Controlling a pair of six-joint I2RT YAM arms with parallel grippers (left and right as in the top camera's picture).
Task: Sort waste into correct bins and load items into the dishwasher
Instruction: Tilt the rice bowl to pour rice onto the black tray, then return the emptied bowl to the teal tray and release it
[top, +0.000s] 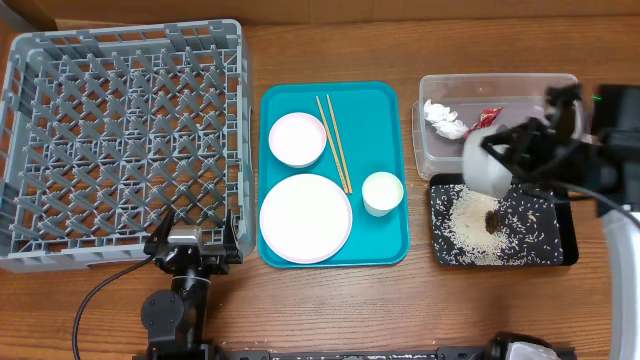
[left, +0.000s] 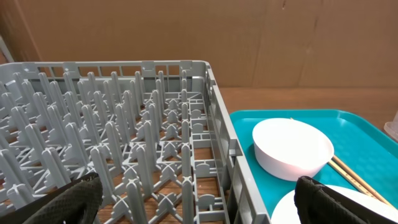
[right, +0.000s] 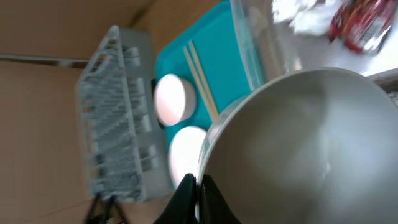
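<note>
- Wooden table, with a cardboard wall behind.
- Left of the teal tray: the dish rack. The left gripper sits at its near corner, fingers wide apart and holding nothing.
- Right of the teal tray: the right gripper is clamped on the rim of a tilted bowl above the black tray. The rack lies well to the left, beyond the teal tray.

Pale bowl tilted over the black tray holding rice and brown scrap.
</note>
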